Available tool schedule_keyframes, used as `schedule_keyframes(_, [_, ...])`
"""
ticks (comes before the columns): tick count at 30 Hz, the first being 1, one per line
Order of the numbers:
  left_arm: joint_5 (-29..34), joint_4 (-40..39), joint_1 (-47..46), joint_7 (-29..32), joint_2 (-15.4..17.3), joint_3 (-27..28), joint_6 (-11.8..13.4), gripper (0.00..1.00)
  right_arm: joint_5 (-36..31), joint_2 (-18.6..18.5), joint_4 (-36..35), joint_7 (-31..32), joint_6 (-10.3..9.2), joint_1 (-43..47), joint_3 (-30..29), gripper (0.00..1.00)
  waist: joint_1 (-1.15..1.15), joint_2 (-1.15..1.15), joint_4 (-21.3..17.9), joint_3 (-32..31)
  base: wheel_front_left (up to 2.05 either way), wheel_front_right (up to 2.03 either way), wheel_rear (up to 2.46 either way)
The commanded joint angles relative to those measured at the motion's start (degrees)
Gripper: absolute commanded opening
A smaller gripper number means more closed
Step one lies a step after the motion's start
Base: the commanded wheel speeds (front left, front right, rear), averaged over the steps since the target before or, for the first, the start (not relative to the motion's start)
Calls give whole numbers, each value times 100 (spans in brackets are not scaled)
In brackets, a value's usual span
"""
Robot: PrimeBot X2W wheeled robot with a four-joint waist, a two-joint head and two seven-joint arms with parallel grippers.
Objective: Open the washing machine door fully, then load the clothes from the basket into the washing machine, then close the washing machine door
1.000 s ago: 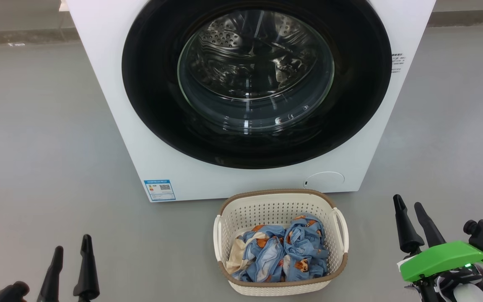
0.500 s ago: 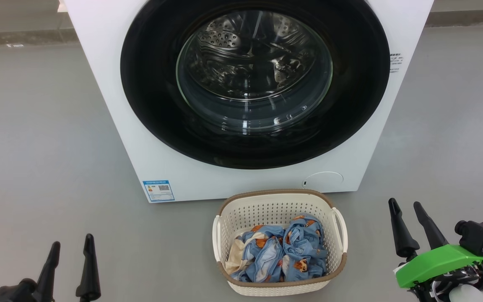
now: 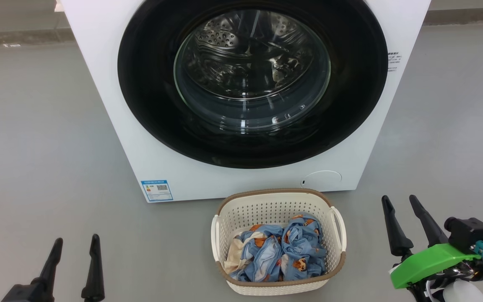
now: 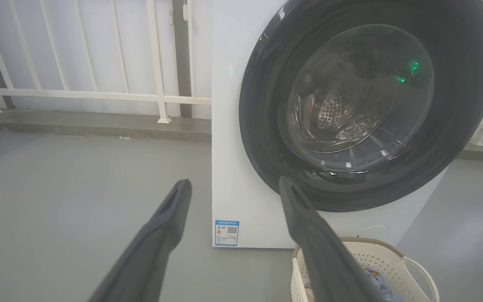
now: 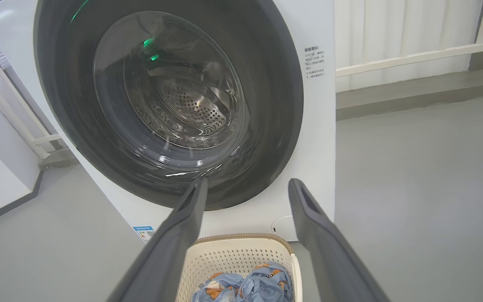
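The white washing machine [image 3: 111, 126] [image 4: 233, 167] [image 5: 317, 138] stands ahead with its round black-ringed door [image 3: 149, 105] [image 4: 262, 109] [image 5: 275, 92] closed flat against the front. On the floor just before it sits the cream basket [image 3: 279, 195] [image 4: 380, 251] [image 5: 233, 256], holding the blue bear-print clothes [image 3: 283, 251] [image 5: 262, 287]. My left gripper [image 3: 76, 245] [image 4: 233, 186] hovers open at the lower left, well left of the basket. My right gripper [image 3: 398, 203] [image 5: 247, 186] is open at the lower right, right of the basket. Both are empty.
Grey floor surrounds the machine on both sides. A white railing [image 4: 99, 94] on a low kerb runs behind the machine at the left, and a rail and kerb [image 5: 413, 84] lie behind at the right. A blue label [image 3: 156, 189] and a round service flap [image 3: 321, 178] mark the machine's lower front.
My right gripper has edged slightly left, and the left gripper has shifted a little right. The head view has drifted slightly. Door, basket and clothes lie as before.
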Motion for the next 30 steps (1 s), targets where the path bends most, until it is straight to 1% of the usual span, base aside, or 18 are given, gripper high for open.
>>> schedule_keyframes(1, [219, -95, -243, -113, 158, 167, -27, 100, -235, -112, -99, -114, 41, -243, 163, 100, 0, 0, -1, 7, 0, 0, 0])
schedule_keyframes(5, [428, -76, -263, -175, 188, 164, -29, 100, -450, -136, -84, -177, 43, -267, 209, 100, 0, 0, -2, 15, 0, 0, 0])
schedule_keyframes(24, [97, 72, -272, -175, 198, 160, -29, 100, -502, -78, -111, -177, 43, -154, 115, 100, 0, 0, -12, 12, 0, 0, 0])
schedule_keyframes(30, [79, 109, -260, -175, 212, 139, -29, 100, -518, -74, -137, -177, 43, -128, 102, 100, 0, 0, -16, -6, 0, 0, 0])
